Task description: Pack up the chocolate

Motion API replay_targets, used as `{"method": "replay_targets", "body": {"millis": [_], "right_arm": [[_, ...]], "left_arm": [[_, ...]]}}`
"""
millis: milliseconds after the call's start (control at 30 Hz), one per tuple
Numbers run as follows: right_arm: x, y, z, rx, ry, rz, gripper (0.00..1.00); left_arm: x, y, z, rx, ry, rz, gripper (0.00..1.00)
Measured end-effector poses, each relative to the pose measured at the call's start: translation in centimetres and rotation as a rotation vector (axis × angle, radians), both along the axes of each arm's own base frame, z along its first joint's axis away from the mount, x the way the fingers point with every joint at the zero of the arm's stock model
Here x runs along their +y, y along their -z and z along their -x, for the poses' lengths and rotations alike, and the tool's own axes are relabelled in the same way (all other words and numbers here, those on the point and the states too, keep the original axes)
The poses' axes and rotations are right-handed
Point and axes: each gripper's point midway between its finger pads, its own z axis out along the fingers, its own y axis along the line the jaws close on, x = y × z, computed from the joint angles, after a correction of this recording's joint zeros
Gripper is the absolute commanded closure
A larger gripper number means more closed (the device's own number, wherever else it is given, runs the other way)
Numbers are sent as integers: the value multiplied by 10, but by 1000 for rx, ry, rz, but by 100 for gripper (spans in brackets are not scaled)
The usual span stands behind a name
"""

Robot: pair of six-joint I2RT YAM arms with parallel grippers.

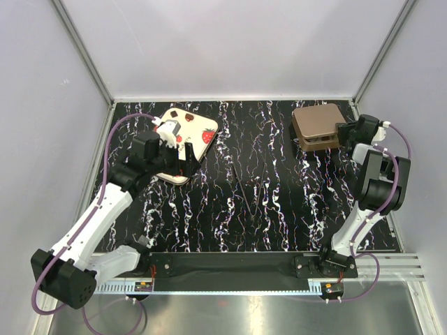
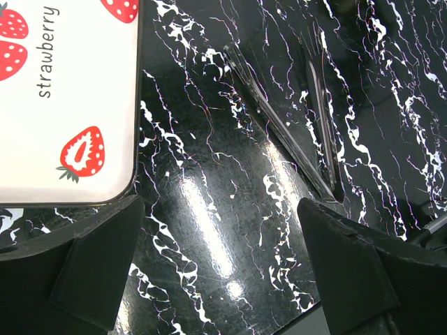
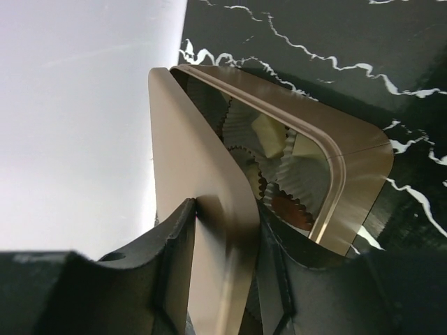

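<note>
While the right gripper (image 3: 223, 223) pinches the brown lid (image 1: 318, 120), the left gripper (image 2: 220, 209) hovers wide open

Left arm (image 1: 105, 209): stretches from its base toward 1 o'clock.
Left gripper (image 2: 220, 206): fingers wide apart, holding nothing.
Right arm (image 1: 377, 181): bent, reaching toward 12 o'clock.
Right gripper (image 3: 225, 216): fingers squeezed on the brown lid's edge.

left pincer (image 2: 220, 234) hanging over the black marbled desk (image 2: 391, 139), jaws spread wide, desk showing between the fingers (image 2: 91, 269). Strawberry-printed cream lid (image 2: 63, 118) lying flat upper-left, its corner sitting just beside one finger.
</note>
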Motion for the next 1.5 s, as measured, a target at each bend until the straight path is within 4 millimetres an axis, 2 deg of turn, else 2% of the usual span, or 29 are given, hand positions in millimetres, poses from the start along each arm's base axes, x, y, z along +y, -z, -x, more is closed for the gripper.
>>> {"method": "replay_targets", "body": {"millis": [167,400,633,767,933,1133,1300,1500], "right_arm": [[-3,8,6,46,20,1,58],[-3,7,10,61,22,10,59],[7,13,22,43,-23,-4,65],[19,21,31,33,-73,-32,66],[33,21,45,24,-120,-56,66],[51,25,60,16,-174,-85,69],[78,28,66,-10,-243,-115,70],[117,27,75,-32,-342,-138,72]], "left_arm": [[0,2,2,3,2,0,1],[0,3,2,3,5,3,1],[-1,2,2,1,7,4,1],[2,3,1,-1,-5,-4,1],[6,0,0,-6,-25,-16,1],[5,-27,-6,-52,-47,8,1],[4,-41,-10,-71,-69,37,1],[2,-42,-13,-51,-84,55,1]]}}
